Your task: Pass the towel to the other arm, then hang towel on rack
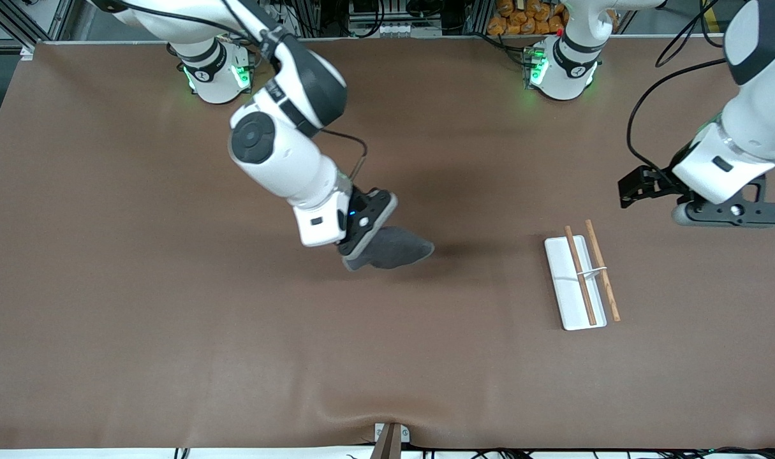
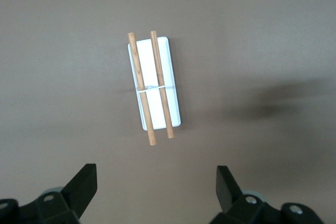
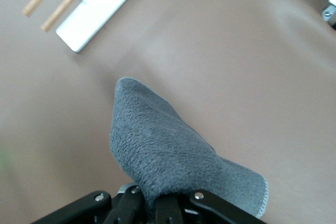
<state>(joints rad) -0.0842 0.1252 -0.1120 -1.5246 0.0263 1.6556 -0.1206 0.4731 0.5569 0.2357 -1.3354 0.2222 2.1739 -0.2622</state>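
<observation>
Brown table (image 1: 138, 319): right gripper (image 1: 361, 245) clamps towel (image 1: 393, 248) aloft; left gripper (image 1: 712, 197) agape near rack (image 1: 572, 287).

Left gripper (image 2: 156, 190) is held wide open over bare brown table (image 2: 273, 35). Rack (image 2: 155, 85) is seen below: two wooden rods (image 2: 142, 87) laid along white tray (image 2: 167, 56), joined by a thin white crosspiece (image 2: 149, 88).

even overhead light; soft shadows on table (image 1: 138, 287); frames sharp
</observation>
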